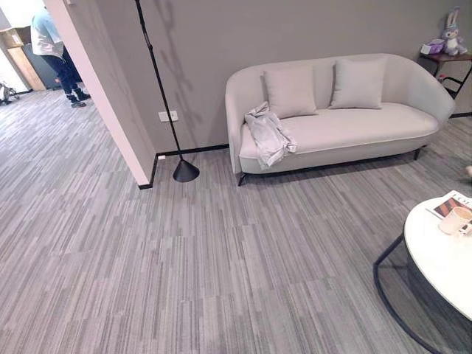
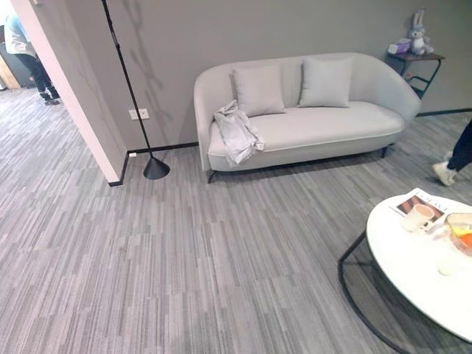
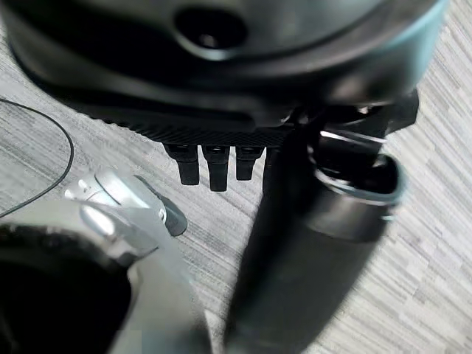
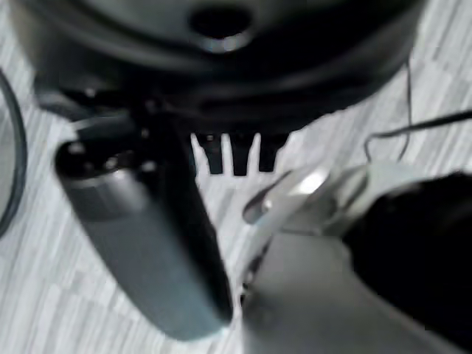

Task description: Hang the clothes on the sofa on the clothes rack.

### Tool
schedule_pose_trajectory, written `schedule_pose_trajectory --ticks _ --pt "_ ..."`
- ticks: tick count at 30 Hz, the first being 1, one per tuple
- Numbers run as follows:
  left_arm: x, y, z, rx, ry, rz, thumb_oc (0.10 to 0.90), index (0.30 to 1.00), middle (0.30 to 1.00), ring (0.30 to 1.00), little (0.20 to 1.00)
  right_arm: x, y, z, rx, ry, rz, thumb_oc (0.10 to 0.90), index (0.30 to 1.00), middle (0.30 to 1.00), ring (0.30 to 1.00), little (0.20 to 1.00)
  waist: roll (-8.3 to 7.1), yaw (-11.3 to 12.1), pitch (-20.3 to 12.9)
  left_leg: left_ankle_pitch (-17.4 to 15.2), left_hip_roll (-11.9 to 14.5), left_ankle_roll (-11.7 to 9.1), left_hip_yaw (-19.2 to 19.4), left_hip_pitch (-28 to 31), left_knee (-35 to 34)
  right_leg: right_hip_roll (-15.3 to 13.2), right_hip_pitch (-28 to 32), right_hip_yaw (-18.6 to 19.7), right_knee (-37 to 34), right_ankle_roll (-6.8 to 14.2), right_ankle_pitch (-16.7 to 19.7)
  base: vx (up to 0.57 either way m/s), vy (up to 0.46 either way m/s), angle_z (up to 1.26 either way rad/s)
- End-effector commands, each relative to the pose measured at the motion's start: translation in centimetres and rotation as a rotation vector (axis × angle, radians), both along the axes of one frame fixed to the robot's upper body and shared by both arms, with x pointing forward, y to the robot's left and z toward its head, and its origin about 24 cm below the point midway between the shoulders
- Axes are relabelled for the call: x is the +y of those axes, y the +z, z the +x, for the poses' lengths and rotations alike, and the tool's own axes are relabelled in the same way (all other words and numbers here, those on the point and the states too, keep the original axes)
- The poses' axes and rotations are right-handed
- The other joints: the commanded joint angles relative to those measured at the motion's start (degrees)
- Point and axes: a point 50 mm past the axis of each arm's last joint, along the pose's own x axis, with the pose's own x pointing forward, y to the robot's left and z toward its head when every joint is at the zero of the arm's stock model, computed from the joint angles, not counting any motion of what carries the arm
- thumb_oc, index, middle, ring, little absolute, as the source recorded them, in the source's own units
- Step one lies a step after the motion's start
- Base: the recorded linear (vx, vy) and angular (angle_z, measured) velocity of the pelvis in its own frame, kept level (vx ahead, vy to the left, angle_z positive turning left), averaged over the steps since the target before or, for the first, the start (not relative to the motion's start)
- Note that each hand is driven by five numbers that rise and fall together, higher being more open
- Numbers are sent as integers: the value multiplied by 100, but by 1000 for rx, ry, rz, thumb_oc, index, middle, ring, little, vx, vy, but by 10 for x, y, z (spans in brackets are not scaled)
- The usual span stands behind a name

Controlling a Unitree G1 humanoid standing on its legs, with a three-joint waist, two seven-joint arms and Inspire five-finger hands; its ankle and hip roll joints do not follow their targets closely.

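1. One grey garment (image 1: pixel 269 134) drapes the left end of the sofa (image 1: pixel 354 127), its long axis running from the backrest over the seat's front edge.
2. Its kind is unclear.
3. Left hand (image 3: pixel 218 167) and right hand (image 4: pixel 237 155) hang relaxed, empty.

Pale grey curved fabric sofa (image 1: pixel 354 125) on striped grey carpet floor (image 1: pixel 184 258). Crumpled light grey garment (image 1: pixel 267 134) at seat's left end, hanging over front edge. 2 square grey cushions (image 1: pixel 290 91) against backrest. Black cone lamp base (image 1: pixel 185 171) on floor just left of sofa. Round white table (image 2: pixel 413 269) w/ pale cup (image 2: pixel 419 217) + open magazine (image 2: pixel 407 200) at far edge.
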Motion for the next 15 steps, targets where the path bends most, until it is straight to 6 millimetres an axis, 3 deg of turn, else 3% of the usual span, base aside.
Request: schedule_pose_trajectory --ticks 1,7,15 --pt "0 0 11 -18 24 10 800 900 900 900 900 1 1 24 -60 -9 -9 800 900 900 900 900 -269 -34 -73 378 -173 -80 36 -127 -636 -111 704 150 -1106 435 151 0 0 0" --pt "-2 0 15 -30 -29 -2 800 900 900 900 900 2 1 34 -83 71 -10 800 900 900 900 900 -290 -30 -94 355 -161 -77 45 -104 -637 -116 719 168 -1106 437 168 0 0 0" --pt "-5 0 14 -41 -78 -23 800 900 900 900 900 -4 2 15 -12 121 -10 800 900 900 900 900 -315 -75 -77 304 -160 -54 75 -41 -650 -124 730 199 -1106 452 185 0 0 0"
